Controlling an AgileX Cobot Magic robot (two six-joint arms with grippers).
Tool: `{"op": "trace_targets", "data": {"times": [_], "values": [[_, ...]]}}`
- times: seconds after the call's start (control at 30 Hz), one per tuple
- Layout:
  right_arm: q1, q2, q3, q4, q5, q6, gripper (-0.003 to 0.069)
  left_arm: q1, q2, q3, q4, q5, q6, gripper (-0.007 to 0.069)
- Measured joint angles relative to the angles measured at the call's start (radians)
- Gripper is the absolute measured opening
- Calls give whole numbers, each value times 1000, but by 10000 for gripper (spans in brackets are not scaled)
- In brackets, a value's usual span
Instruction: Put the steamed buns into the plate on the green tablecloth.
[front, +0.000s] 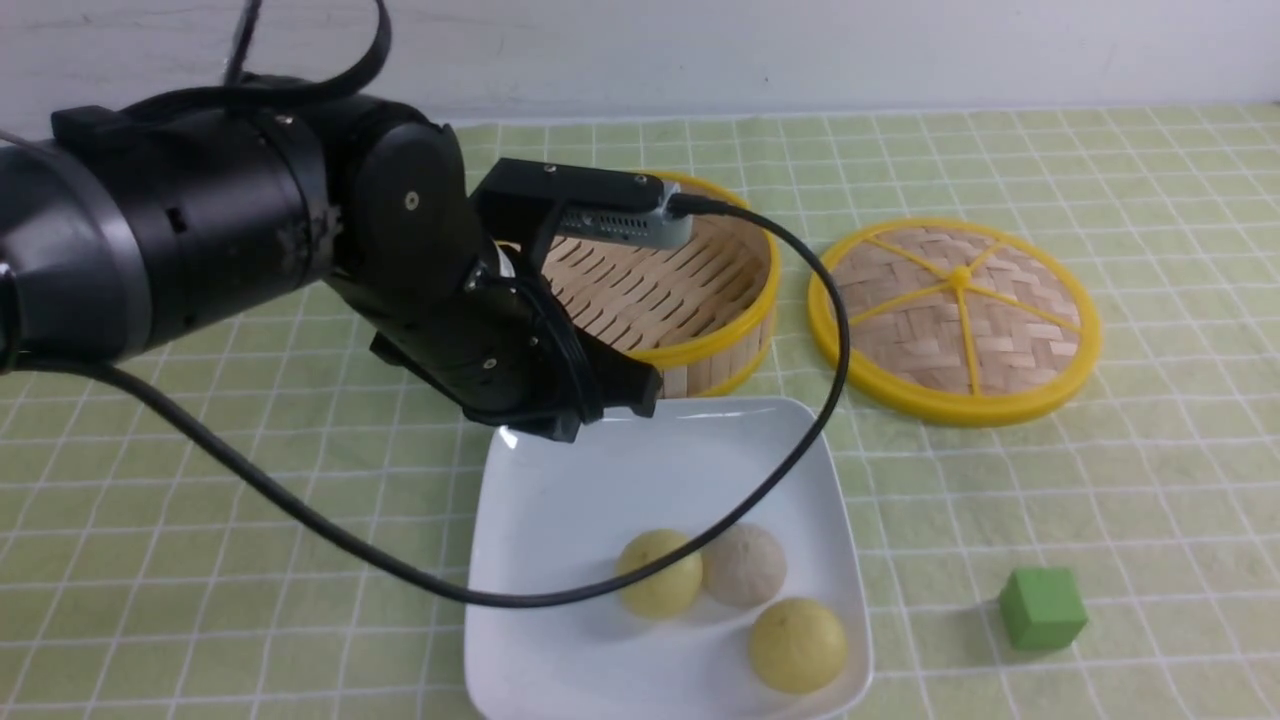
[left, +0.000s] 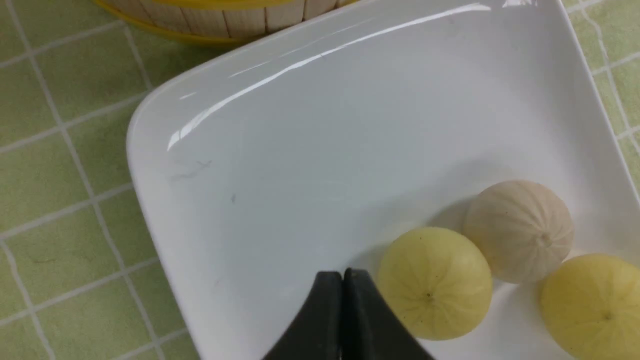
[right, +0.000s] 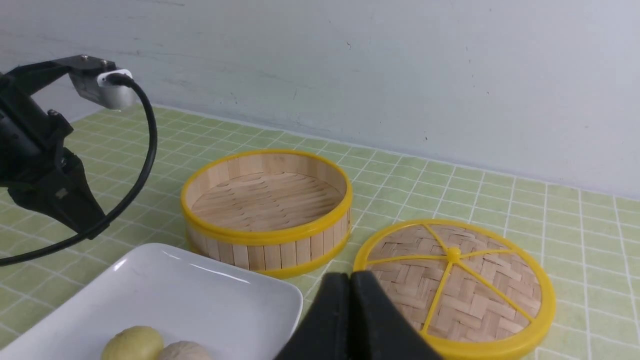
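With my left pincer (left: 344, 272) closed on nothing above the plate (front: 665, 408), and my right pincer (right: 352, 275) pressed together too, we look at three buns in the dish: one yellow (front: 660, 573) touching the off-white (front: 744, 565), another yellow (front: 797, 645) close by. The steamer (right: 267, 240) looks bare inside! I'd call the placing done; only backing the arms away remains.

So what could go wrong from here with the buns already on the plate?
The black cable of the left arm loops over the plate, so it might snag the rim or nudge a bun as the arm moves. One yellow bun sits near the plate's edge, and a knock could send it rolling against the raised rim.
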Motion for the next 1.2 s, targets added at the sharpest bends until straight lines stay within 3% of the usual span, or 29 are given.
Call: {"op": "trace_targets", "data": {"times": [0.1,0.33,0.5,0.8,1.0,1.07,1.2], "values": [[-16,-38,39,0,0,0,6,0,0,0,1,-4,0,13],[-242,-252,296,0,13,0,9,0,-1,0,13,-64,0,12],[-351,-312,435,0,30,0,13,0,-53,0,47,-51,0,12],[-380,-314,452,-10,98,-2,22,0,-315,12,156,72,0,12],[-380,-314,451,-10,101,-2,32,0,-546,171,204,182,-59,12],[-380,-314,451,-10,101,-2,36,0,-648,284,203,160,-111,12],[-380,-314,451,-10,101,-2,40,0,-836,551,198,-73,-260,12]]}}
